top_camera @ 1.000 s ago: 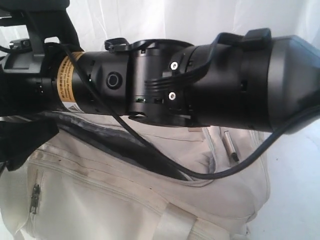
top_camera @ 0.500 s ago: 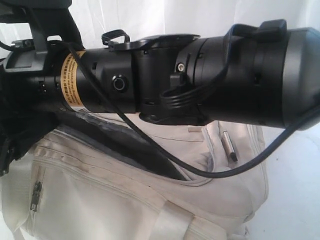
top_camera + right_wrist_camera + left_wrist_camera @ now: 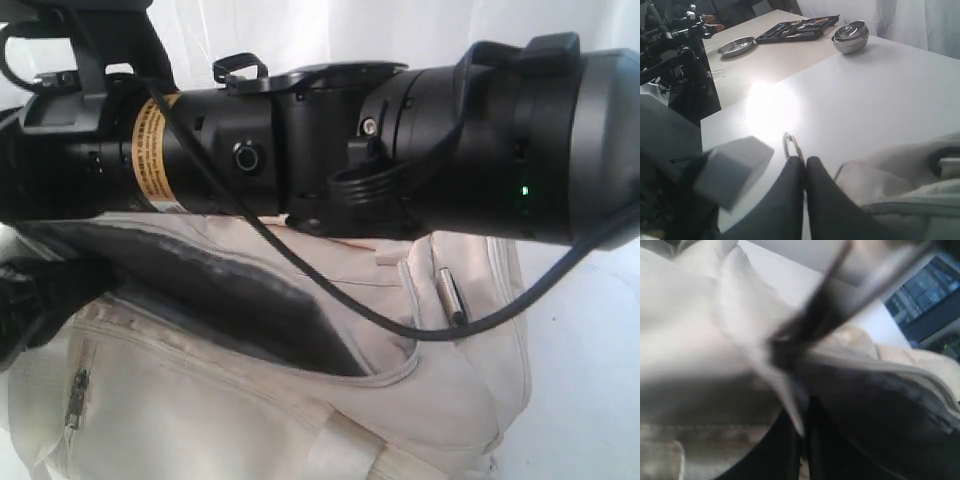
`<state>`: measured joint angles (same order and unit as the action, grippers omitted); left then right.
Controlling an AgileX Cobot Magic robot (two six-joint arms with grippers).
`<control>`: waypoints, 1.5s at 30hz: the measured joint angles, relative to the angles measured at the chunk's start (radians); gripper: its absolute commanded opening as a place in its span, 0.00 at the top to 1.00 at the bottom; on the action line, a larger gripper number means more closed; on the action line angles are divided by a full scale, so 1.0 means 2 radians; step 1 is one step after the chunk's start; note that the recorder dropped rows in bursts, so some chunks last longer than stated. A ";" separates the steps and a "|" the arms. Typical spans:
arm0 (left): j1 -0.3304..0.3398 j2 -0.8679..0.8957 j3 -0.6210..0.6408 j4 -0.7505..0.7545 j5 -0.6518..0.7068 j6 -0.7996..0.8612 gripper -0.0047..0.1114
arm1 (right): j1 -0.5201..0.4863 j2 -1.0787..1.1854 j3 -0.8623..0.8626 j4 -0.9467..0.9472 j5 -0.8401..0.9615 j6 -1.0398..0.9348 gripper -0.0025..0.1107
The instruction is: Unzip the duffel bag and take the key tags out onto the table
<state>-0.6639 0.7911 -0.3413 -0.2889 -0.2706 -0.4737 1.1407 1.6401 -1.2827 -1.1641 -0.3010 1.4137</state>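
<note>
The cream duffel bag (image 3: pixel 250 410) lies under a black arm (image 3: pixel 420 150), its zip open on dark grey lining (image 3: pixel 230 290). A metal zip pull (image 3: pixel 450 297) hangs at the opening's right end. In the left wrist view my left gripper (image 3: pixel 803 414) is shut on a fold of the bag's cream edge (image 3: pixel 790 400), beside the dark lining (image 3: pixel 880 415). My right gripper (image 3: pixel 804 161) is shut on a thin metal ring (image 3: pixel 790 142) just off the bag's end (image 3: pixel 900 175), above the white table (image 3: pixel 865 90). The key tags are out of view.
Stacked steel bowls (image 3: pixel 850 35), a black tool tray (image 3: pixel 797 27) and a steel plate (image 3: pixel 735 46) sit at the table's far side. A blurred grey block (image 3: pixel 732 167) is close to the right fingers. A black cable (image 3: pixel 330 300) droops over the bag. A side-pocket zip pull (image 3: pixel 75 395) shows.
The bag's mouth gapes wider and its near edge sits lower, so more dark lining shows. The black arm across the top has shifted slightly up and right.
</note>
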 measured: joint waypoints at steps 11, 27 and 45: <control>0.000 -0.023 0.001 0.034 0.094 0.023 0.96 | -0.060 -0.002 -0.017 0.056 -0.089 0.027 0.98; 0.000 -0.100 0.001 0.121 0.191 0.102 0.96 | -0.127 0.013 -0.041 -0.290 -0.166 0.012 0.51; 0.000 -0.101 0.001 0.273 0.214 0.066 0.96 | -0.029 0.074 -0.041 -0.293 -0.089 -0.185 0.52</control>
<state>-0.6639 0.5894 -0.3395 0.2580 0.1565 -0.3426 1.0820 1.7888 -1.3648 -1.7509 -0.4797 1.0440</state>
